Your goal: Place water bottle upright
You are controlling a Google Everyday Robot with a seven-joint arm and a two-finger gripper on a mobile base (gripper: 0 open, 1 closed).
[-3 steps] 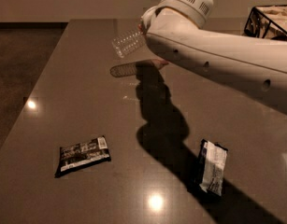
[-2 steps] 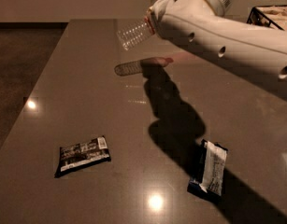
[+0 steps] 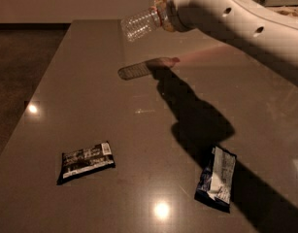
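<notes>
The water bottle (image 3: 140,24), clear and ribbed with an orange-red stripe near its neck, hangs in the air above the far part of the table. It lies nearly level, with its base pointing left. My gripper (image 3: 164,14) holds it at the neck end and is mostly hidden behind my white arm (image 3: 226,21), which reaches in from the upper right. The cap is hidden. The bottle's shadow (image 3: 136,71) falls on the table below it.
A flat dark snack packet (image 3: 85,161) lies at the near left of the grey table (image 3: 90,91). A second dark packet (image 3: 216,177) lies at the near right. The table's left edge runs diagonally beside a dark floor (image 3: 17,67).
The arm has lifted the bottle higher off the table, and its shadow has moved apart from it. The two packets have not moved.
</notes>
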